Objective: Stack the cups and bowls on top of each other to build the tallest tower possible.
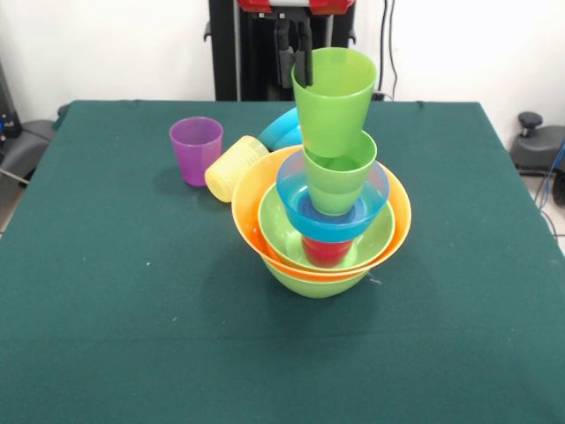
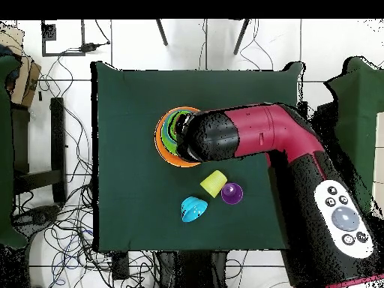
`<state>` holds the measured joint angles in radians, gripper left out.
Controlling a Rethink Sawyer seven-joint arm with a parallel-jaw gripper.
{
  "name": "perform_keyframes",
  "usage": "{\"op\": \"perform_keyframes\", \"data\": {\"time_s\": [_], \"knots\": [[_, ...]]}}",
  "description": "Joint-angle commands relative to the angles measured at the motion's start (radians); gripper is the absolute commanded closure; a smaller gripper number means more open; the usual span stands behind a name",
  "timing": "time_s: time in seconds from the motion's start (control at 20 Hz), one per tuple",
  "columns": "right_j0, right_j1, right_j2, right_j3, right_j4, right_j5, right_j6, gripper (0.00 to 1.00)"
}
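arm reaching over the tower, gripper pinching the top green cup's rim

Glossy translucent plastic cups and bowls on a matt green cloth table.

The tower stands a little right of the table's middle: bowls nested at the bottom, a cup inside them, another bowl on that, then two more cups one above the other. The gripper reaches the rim of the uppermost one. Toward the far edge, left of the tower, one tumbler stands upright; a second lies on its side between it and the tower. Another bowl leans behind the tower.
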<state>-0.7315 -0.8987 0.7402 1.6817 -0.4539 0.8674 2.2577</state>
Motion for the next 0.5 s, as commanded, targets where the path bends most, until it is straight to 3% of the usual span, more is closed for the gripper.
{"op": "perform_keyframes", "data": {"time_s": [0.05, 0.5], "knots": [[0.018, 0.052, -0.028, 0.024, -0.075, -0.060, -0.119, 1.00], [0.024, 0.042, -0.034, 0.035, -0.076, -0.068, -0.100, 1.00]]}}
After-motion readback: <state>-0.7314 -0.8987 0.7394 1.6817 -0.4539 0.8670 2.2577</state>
